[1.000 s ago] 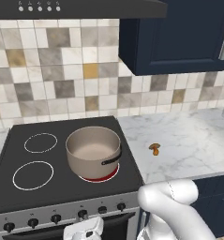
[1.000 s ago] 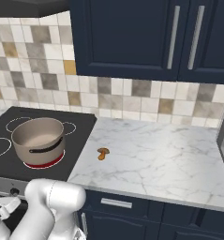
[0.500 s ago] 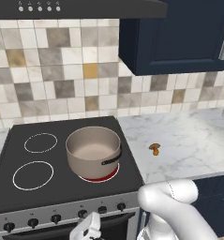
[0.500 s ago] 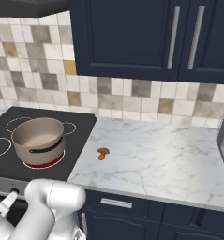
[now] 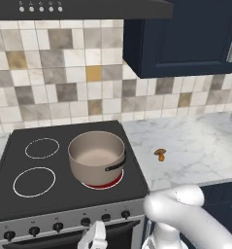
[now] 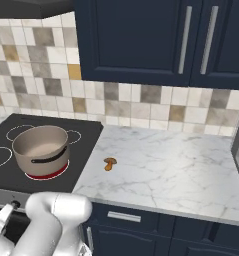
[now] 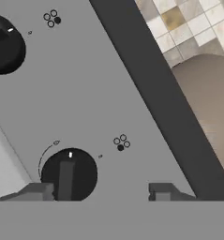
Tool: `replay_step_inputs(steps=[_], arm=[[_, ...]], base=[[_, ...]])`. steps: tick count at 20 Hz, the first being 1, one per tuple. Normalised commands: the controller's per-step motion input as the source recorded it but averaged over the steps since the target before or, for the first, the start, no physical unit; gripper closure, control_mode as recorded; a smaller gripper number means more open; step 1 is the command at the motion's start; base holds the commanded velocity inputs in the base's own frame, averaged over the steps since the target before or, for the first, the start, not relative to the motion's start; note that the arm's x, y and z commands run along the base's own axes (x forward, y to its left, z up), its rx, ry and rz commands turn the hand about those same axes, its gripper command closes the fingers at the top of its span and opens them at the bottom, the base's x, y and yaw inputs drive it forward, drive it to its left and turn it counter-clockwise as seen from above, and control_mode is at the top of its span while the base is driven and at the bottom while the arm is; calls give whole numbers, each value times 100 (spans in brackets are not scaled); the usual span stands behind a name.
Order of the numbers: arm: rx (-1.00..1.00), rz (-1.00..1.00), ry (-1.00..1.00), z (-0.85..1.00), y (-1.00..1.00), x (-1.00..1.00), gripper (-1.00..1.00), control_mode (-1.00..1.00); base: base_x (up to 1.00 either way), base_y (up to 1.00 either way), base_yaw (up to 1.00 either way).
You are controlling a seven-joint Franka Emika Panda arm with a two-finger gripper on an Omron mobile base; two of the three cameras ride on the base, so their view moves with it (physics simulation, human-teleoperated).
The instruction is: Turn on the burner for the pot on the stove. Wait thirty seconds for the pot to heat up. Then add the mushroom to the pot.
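Observation:
The taupe-grey pot (image 5: 97,155) (image 6: 41,147) stands on the front right zone of the stove (image 5: 10,194), and the burner (image 5: 107,183) (image 6: 47,173) glows red under it. The small orange-brown mushroom (image 5: 160,154) (image 6: 110,163) lies on the marble counter to the right of the stove. My gripper (image 5: 95,237) (image 6: 1,220) (image 7: 99,193) is low in front of the steel knob panel. It is open, its fingertips (image 7: 34,191) set wide apart. A black knob (image 7: 69,174) sits between them, close to the left tip and clear of the right one.
A second black knob (image 7: 5,47) shows further along the panel. Two plain white-ringed zones (image 5: 35,181) lie on the left of the glass top. Marble counter (image 6: 181,165) runs to the right, under dark blue cabinets (image 6: 141,40). My white arm (image 5: 185,214) fills the near corner.
The hand has shifted slightly right along the stove front and its fingers have spread apart. Pot, mushroom and red glow are unchanged.

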Motion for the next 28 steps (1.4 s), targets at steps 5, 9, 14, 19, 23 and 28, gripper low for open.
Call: replay_step_inputs(steps=[5,9,14,19,23,28], arm=[[0,8,0,100,-8,-100,-100,-100],[0,8,0,100,-5,-100,-100,-100],[0,10,0,100,0,-81,-100,-100],[2,10,0,100,-2,-41,-100,-100],[10,8,0,100,-12,-14,-100,-100],[25,0,0,100,-39,9,-100,-100]], base=[[0,0,0],[0,0,0],[0,0,0],[0,0,0],[0,0,0],[0,0,0]])
